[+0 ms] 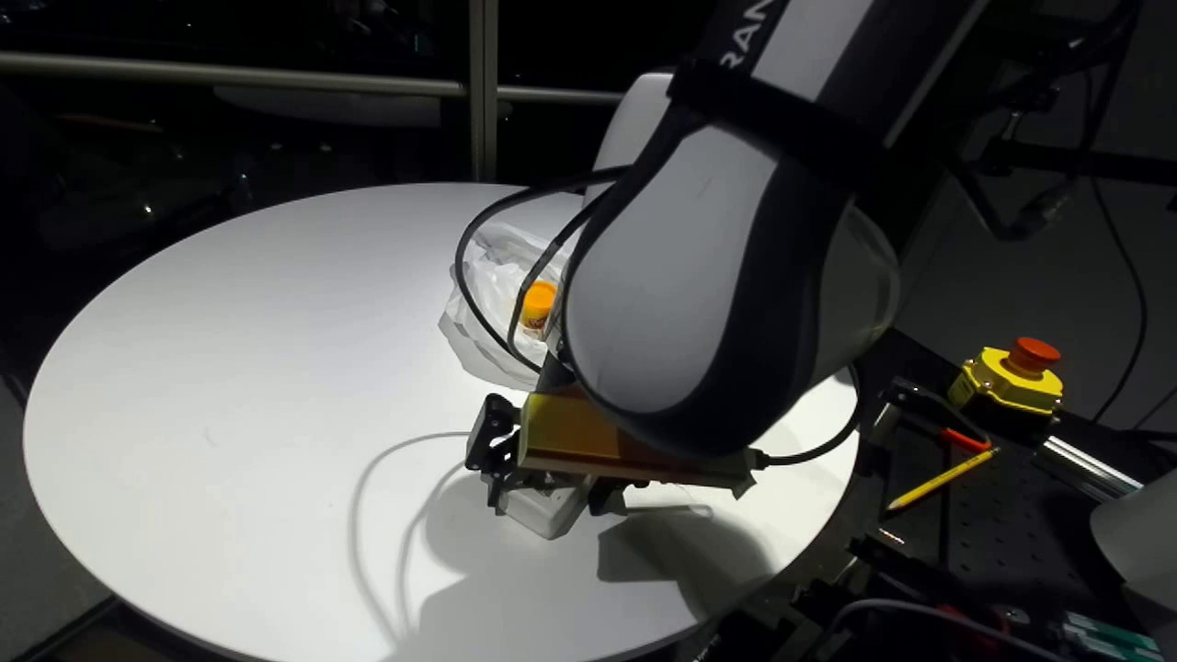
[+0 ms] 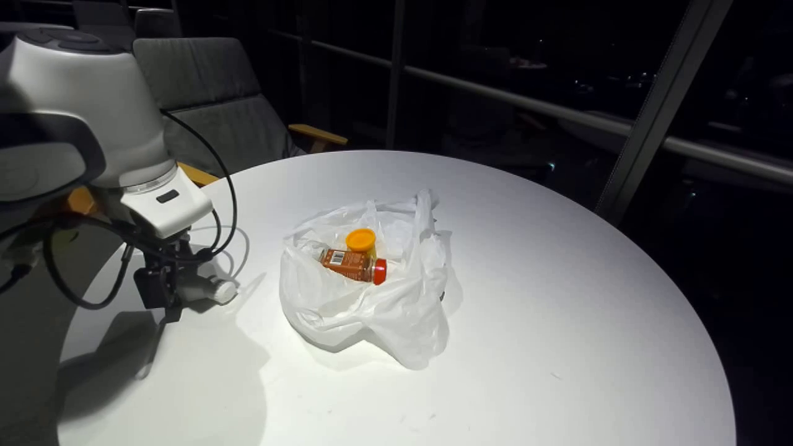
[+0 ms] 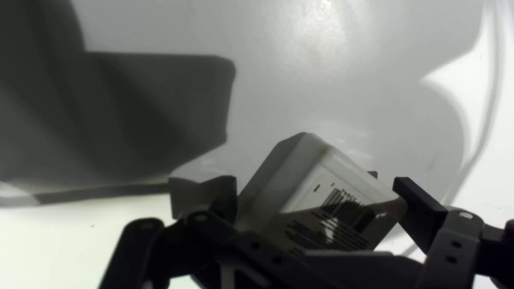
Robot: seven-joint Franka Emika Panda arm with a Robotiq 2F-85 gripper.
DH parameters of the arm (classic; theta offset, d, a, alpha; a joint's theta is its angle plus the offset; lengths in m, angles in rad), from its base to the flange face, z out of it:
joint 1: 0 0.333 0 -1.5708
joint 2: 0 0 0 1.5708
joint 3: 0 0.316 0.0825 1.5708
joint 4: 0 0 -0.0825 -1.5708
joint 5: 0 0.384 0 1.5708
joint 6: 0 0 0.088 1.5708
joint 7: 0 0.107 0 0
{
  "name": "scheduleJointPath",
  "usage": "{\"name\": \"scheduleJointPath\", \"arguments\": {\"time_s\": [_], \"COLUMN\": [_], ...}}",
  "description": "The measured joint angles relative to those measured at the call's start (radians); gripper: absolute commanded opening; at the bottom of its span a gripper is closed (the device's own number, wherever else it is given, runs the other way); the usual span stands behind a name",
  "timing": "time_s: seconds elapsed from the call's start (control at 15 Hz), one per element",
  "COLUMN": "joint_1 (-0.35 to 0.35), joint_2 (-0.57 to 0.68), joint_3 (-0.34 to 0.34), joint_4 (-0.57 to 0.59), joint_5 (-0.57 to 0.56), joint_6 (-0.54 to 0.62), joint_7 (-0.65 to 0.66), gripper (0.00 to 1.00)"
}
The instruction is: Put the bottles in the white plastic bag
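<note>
In an exterior view, a white bottle (image 2: pixel 209 289) lies toward the table's (image 2: pixel 588 322) left edge; farther in, the open white bag (image 2: pixel 403 322) holds an orange-capped bottle (image 2: pixel 362 240) and a sideways red-capped bottle (image 2: pixel 350 265).

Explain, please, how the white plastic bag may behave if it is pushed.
The white plastic bag is likely floppy: its sides are creased and slumped. A push would probably crumple its thin-looking film first. The red-capped bottle lying inside may shift.

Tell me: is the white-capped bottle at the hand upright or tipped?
Tipped: the white-capped bottle lies with its barcode facing up in the wrist view, and its cap points sideways in an exterior view.
</note>
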Motion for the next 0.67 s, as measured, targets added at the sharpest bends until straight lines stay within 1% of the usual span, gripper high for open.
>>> {"name": "scheduleJointPath", "arguments": {"time_s": [0.2, 0.4, 0.47, 0.53, 0.67], "joint_1": [0.032, 0.083, 0.098, 0.111, 0.124], "joint_2": [-0.004, -0.018, -0.025, -0.031, -0.042], "joint_3": [-0.034, -0.104, -0.129, -0.151, -0.184], "joint_4": [0.0, -0.001, -0.002, -0.001, -0.001], "joint_5": [-0.03, -0.092, -0.118, -0.148, -0.217], "joint_6": [-0.004, -0.039, -0.057, -0.076, -0.119], "joint_7": [0.048, 0.111, 0.135, 0.16, 0.216], "gripper": [1.0, 1.0, 0.96, 0.73, 0.71]}}
